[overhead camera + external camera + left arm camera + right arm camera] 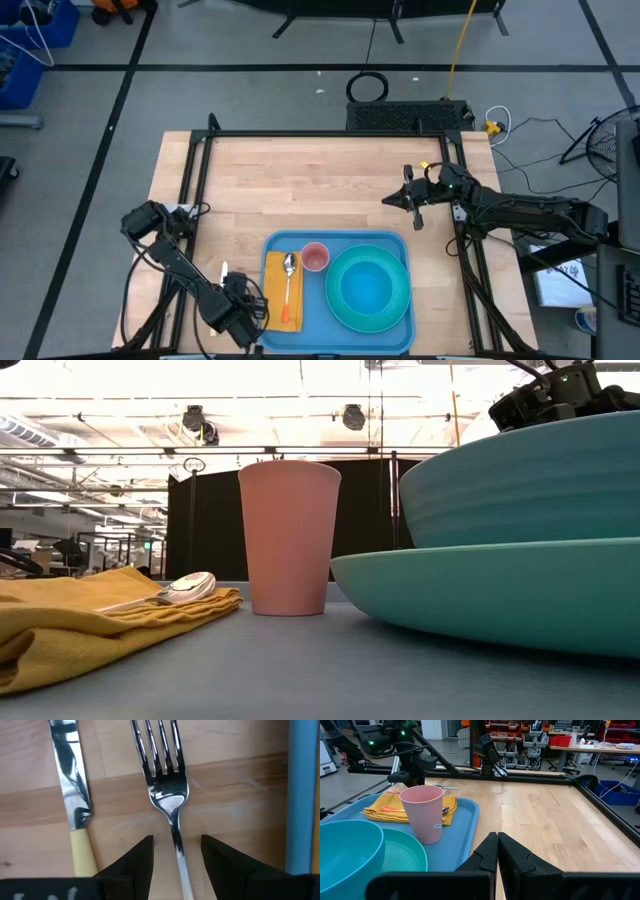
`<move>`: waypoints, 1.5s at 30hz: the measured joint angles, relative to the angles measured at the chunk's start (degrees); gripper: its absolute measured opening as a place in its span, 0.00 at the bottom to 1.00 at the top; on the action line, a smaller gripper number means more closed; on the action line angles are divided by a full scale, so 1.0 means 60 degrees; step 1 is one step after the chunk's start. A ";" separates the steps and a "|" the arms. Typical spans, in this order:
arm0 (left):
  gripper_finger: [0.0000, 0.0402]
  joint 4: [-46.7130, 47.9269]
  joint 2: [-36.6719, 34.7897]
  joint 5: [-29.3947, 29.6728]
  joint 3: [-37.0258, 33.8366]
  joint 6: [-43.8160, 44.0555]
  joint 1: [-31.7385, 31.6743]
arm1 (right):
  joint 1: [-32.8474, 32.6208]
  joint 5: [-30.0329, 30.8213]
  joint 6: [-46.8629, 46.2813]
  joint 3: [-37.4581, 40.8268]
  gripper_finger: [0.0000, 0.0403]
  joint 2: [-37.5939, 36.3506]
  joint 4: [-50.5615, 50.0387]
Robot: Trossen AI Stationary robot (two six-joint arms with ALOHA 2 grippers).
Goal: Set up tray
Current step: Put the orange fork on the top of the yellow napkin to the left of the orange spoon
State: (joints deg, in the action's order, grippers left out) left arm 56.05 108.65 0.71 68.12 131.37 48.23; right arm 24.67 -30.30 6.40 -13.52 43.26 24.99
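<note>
Left jaws [176, 851] open astride fork [165, 785]

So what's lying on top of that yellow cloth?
A spoon lies on the yellow napkin, which sits on the blue tray. The left claw hides the napkin's outer edge.

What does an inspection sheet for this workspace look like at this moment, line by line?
Surface: wooden table, mostly bare.
Job's things: blue tray at the near edge holds a yellow napkin with a spoon on it, a pink cup, and a turquoise bowl on a turquoise plate.
Also for the job: fork and knife lie on the wood beside the tray.
Grippers: left pincer open, astride the fork handle; right pincer shut, over bare wood away from the tray.
Cables: yellow cable and black coil on the floor.
Surroundings: workshop benches and shelving; no person seen.
</note>
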 joint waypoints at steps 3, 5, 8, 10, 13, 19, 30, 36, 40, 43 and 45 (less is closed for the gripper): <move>0.40 -0.0310 -0.0051 0.0009 -0.0197 0.0016 0.0000 | 0.0000 0.0000 -0.0122 0.0000 0.01 -0.0003 0.0000; 0.37 -0.0475 -0.0064 0.0030 -0.0287 0.0015 0.0000 | 0.0000 0.0000 -0.0172 0.0000 0.01 -0.0003 0.0000; 0.29 -0.0487 -0.0058 0.0034 -0.0300 0.0033 0.0000 | -0.0003 0.0000 -0.0172 0.0000 0.01 -0.0003 -0.0003; 0.22 -0.0504 -0.0057 0.0021 -0.0300 0.0055 -0.0018 | 0.0000 0.0000 -0.0172 0.0000 0.01 -0.0003 0.0000; 0.12 -0.0490 -0.0046 0.0022 -0.0300 0.0059 -0.0018 | -0.0003 0.0000 -0.0172 0.0000 0.01 -0.0003 0.0000; 0.04 -0.0429 -0.0037 -0.0048 -0.0279 0.0085 -0.0144 | 0.0000 0.0000 -0.0164 0.0000 0.01 -0.0003 0.0000; 0.02 0.2515 0.0043 0.0632 0.1606 -0.0241 -0.0542 | 0.0000 0.0000 -0.0135 0.0000 0.01 -0.0003 0.0004; 0.03 0.3716 0.0023 0.1671 0.3398 -0.1233 -0.1035 | -0.0001 0.0000 -0.0135 0.0000 0.01 0.0000 0.0008; 0.02 0.2748 0.0005 0.2808 0.3527 -0.2333 -0.1535 | -0.0002 0.0000 -0.0135 0.0002 0.01 -0.0003 0.0084; 0.02 0.1971 0.0016 0.3462 0.3279 -0.3026 -0.1929 | 0.0000 0.0000 -0.0137 0.0004 0.01 -0.0001 0.0076; 0.02 0.1924 0.0005 0.3644 0.3068 -0.3189 -0.2154 | -0.0003 0.0000 -0.0168 0.0000 0.01 -0.0003 0.0076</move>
State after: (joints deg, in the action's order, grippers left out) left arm 67.59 108.68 22.57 86.53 112.23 35.30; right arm 24.64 -30.30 5.39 -13.52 43.25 25.45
